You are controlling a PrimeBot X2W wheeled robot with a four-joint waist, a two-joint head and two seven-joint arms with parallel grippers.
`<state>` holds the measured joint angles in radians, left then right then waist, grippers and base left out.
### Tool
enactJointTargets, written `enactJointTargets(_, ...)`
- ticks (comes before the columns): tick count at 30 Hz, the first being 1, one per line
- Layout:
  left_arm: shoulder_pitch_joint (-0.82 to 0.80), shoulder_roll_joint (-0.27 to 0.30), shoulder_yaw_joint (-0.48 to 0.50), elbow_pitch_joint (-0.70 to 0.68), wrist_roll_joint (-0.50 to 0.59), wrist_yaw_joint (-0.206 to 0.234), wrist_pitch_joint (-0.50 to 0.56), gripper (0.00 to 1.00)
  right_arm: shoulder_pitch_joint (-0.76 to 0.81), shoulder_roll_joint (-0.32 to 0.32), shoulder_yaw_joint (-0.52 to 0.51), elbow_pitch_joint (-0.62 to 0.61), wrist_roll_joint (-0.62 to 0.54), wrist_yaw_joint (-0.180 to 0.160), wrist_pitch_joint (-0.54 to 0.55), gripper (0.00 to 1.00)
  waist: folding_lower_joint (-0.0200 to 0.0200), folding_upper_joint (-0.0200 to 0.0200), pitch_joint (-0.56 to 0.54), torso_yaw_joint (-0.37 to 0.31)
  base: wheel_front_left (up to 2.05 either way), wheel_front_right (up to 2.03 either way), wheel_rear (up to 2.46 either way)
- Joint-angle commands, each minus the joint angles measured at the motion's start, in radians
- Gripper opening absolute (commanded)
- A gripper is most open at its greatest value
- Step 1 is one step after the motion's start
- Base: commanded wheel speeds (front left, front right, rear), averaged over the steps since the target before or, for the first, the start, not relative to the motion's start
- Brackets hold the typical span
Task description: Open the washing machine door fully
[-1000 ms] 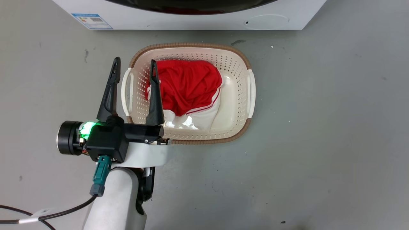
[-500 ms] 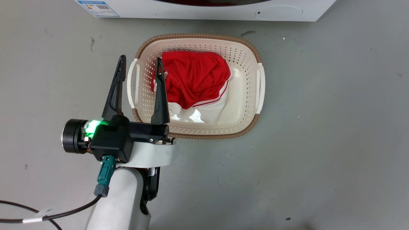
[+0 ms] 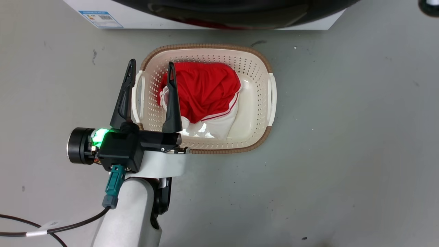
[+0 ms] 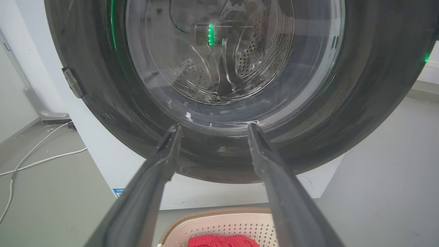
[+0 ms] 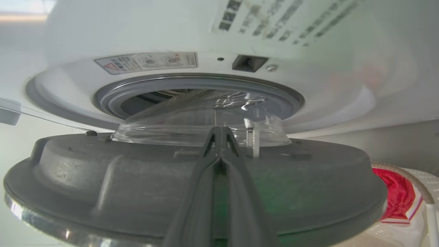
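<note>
A grey, scuffed floor (image 3: 343,137) runs up to a white machine (image 3: 137,20) with a blue label at its lower corner. White cables (image 4: 34,161) trail over the floor beside it. In front of the machine sits a cream basket (image 3: 205,46) with a brown rim, holding red and white clothes (image 3: 202,92).

The door (image 4: 360,103) is a wide, glossy black ring around clear glass (image 4: 212,51). The drum's holes show through the glass, along with green reflections. A small grey block sits on the door's outer edge. In the right wrist view the door (image 5: 103,178) stands ajar, its matt grey inner face well off the machine front. Its glass bowl (image 5: 192,127) bulges toward the grey rubber rim (image 5: 113,96) of the drum opening.

The left hand (image 3: 151,62) is released, fingers spread wide, and hangs over the basket's left handle, pointing at the lower part of the door. The right hand (image 5: 219,137) is clenched, its fingers pressed together along the door's inner face, tips at the foot of the bowl. Whether it touches the door I cannot tell.
</note>
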<state>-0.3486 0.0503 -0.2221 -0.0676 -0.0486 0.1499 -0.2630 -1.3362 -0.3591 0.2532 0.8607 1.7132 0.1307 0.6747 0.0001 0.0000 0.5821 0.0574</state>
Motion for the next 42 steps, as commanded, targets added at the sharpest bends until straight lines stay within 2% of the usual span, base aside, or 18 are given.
enactJointTargets(1,-0.004,0.000,0.002,0.004,-0.003,-0.003,-0.003,1.00,0.032,0.013,0.005,-0.014,0.010,0.000,0.023,0.00,-0.0001,0.0000,-0.012,-0.007,0.00,0.00,0.00)
enactJointTargets(12,0.022,0.000,0.011,0.028,-0.006,-0.015,-0.003,1.00,0.158,0.031,0.019,-0.080,0.042,0.000,0.117,0.00,-0.0001,0.0000,-0.082,-0.032,0.00,0.00,0.00)
enactJointTargets(26,0.085,0.000,0.017,0.074,-0.025,-0.036,-0.003,1.00,0.399,0.109,0.080,-0.212,0.076,0.000,0.203,0.00,-0.0001,0.0000,-0.240,-0.057,0.00,0.00,0.00)
enactJointTargets(34,0.130,0.000,0.016,0.093,-0.041,-0.045,-0.003,1.00,0.540,0.161,0.135,-0.289,0.093,0.000,0.223,0.00,-0.0001,0.0000,-0.326,-0.054,0.00,0.00,0.00)
enactJointTargets(42,0.162,0.000,0.019,0.095,-0.051,-0.051,-0.003,1.00,0.626,0.195,0.173,-0.343,0.111,0.000,0.215,0.00,-0.0001,0.0000,-0.366,-0.042,0.00,0.00,0.00)
